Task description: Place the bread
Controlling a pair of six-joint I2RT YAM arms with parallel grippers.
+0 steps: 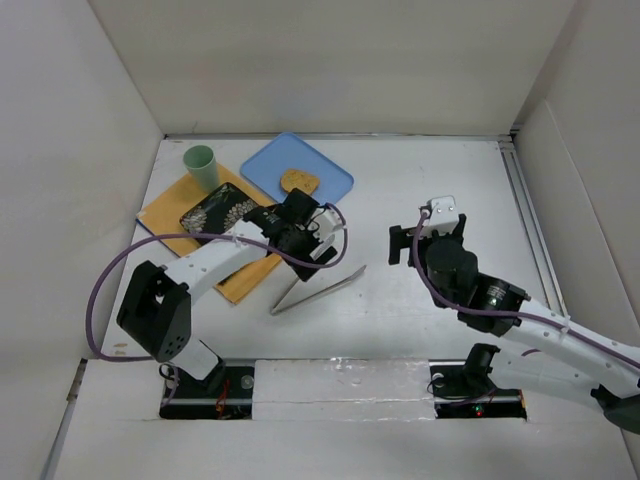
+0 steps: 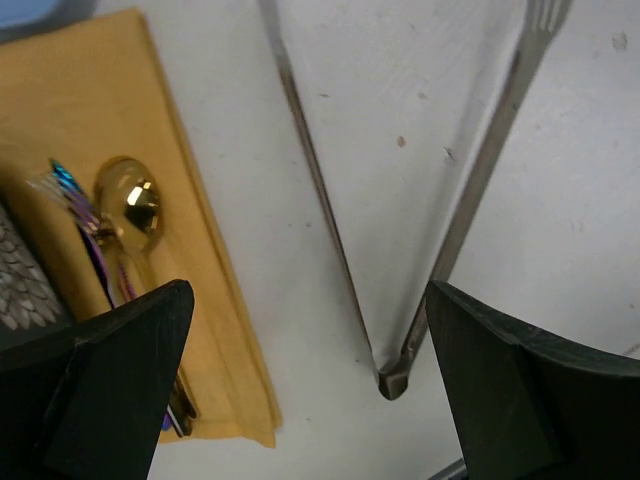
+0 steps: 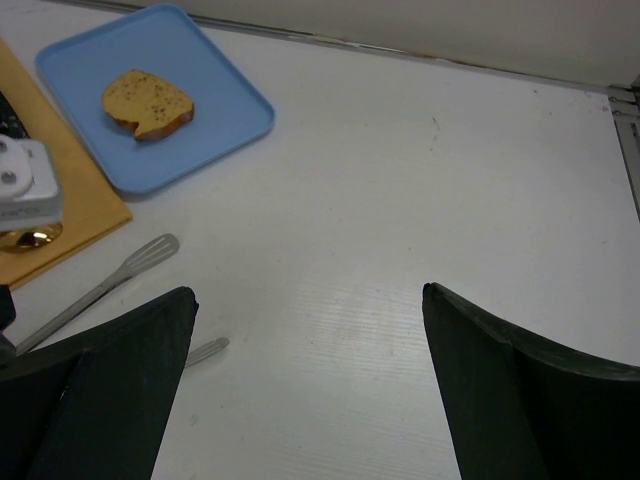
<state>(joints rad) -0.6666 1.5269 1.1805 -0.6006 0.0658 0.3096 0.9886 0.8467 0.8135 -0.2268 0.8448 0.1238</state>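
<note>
I see the bread (image 1: 299, 181) lying flat on the blue tray (image 1: 333, 178) at the far side of the surface (image 1: 420, 170), left of centre. It sits toward the middle of the tray, apart from either arm. In the right wrist view the bread (image 3: 147, 104) shows its darker crust and a speckled golden face, with the blue tray (image 3: 205, 70) around it on all sides.

My left pincer (image 1: 303, 238) hangs just on the near side of the tray, over the edge of the orange cloth (image 1: 165, 212). Its jaws stand wide apart and grip nothing. Through its own camera the left pincer (image 2: 305, 300) frames the hinged end of the metal tongs (image 2: 392, 375), which lie on the surface below, their two arms spreading away from the hinge. To one side I see the orange cloth (image 2: 90, 110) with a golden spoon (image 2: 135, 205) lying on it.

My right pincer (image 1: 425, 240) sits well to the right of the tray, above bare surface. Its jaws are also spread wide and empty. In its view the right pincer (image 3: 305, 295) looks across white surface (image 3: 420, 180), and the tips of the tongs (image 3: 145, 255) show at the left.

A green cup (image 1: 201, 166) stands on the far corner of the cloth, with a dark patterned plate (image 1: 215, 212) just beside it.
</note>
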